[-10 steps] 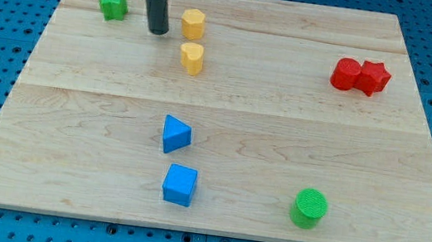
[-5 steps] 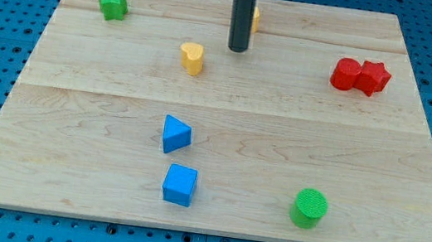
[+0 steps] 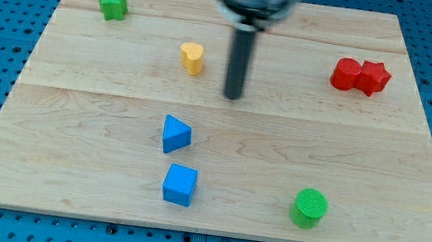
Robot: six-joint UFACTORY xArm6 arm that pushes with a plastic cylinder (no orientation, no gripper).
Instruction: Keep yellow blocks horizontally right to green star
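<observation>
One yellow block point(image 3: 193, 57) shows, sitting lower than the green star point(image 3: 112, 3) at the surface's point(image 3: 411, 163) top-left corner, so the row is unfinished. We carry no claw; our tip point(image 3: 232, 96) rests just right of that yellow block, apart.

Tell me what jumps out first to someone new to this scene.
The dark rod dominates, coming down from the view's top, my tip resting mid-board, right of the yellow block without touching it. Next, two red blocks pressed together at the right, and the green star alone at top left.
</observation>
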